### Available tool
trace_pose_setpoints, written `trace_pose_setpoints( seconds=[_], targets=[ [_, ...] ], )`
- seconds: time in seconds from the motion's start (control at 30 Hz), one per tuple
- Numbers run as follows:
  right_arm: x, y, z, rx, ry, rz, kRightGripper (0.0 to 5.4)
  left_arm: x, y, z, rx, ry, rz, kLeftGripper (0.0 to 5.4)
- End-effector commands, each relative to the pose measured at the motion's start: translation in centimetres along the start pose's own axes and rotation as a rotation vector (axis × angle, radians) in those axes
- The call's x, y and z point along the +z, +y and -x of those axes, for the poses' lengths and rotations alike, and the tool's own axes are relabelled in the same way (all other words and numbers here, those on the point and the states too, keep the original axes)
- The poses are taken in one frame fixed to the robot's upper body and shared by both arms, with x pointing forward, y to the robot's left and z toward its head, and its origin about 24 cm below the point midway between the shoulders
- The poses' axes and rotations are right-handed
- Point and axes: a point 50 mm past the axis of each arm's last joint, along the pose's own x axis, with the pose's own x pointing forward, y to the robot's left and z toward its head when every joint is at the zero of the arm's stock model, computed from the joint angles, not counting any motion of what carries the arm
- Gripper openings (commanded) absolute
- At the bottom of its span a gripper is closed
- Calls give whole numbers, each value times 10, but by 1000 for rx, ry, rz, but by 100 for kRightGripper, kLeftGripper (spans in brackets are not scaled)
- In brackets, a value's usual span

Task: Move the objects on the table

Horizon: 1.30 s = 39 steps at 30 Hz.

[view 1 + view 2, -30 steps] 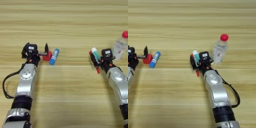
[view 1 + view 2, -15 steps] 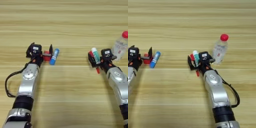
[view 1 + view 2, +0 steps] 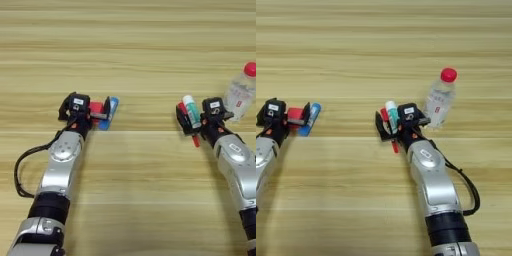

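The left tool [image 3: 98,111] has slid rightward along the light wooden desk [image 3: 130,55] over the last second, and its two black fingers now bracket the small red cube [image 3: 96,107], where a moment ago the cube sat just ahead of them. The fingers are still wide open, so I judge that the tool is not yet pinching the cube. The outer finger sits between the cube and the blue capped tube [image 3: 109,112], which lies touching that finger, slightly tilted, in the left half of the desk. This suggests the left arm is at the grasping step, with closing on the cube the likely next move; the risk is that the blue tube gets swept along with it. The right tool [image 3: 391,125] has hardly shifted: it sits right of the desk's middle with its fingers spread around the white-and-green glue-stick-like tube [image 3: 391,112] and the thin red marker [image 3: 394,145], which pokes out toward the near edge. Whether it truly grips either of them I cannot tell. The clear plastic bottle with a red cap [image 3: 440,102] lies on its side just beside that tool, toward the right edge, apparently untouched and in the same place as before.
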Motion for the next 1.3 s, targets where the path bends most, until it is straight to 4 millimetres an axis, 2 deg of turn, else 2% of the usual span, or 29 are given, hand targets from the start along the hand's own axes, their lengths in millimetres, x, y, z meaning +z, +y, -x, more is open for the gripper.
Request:
trace_pose_setpoints(
  seconds=[0.03,0.13,0.6,0.83,0.9,1.3],
  targets=[
    [2,-2,1,3,-10,-8,536,-9,5,-2,33,85,17,540],
    [2,-1,1,5,-11,-9,536,-14,9,-2,52,125,49,540],
    [3,0,1,4,-12,-12,536,-13,8,-2,39,120,50,540],
    [3,-1,1,1,-11,-11,540,-11,7,-1,21,95,52,444],
    [3,-1,0,-1,-11,-12,540,-10,5,-1,6,81,65,435],
    [3,-1,0,-2,-11,-15,540,-7,3,0,-18,58,80,302]
  ],
)
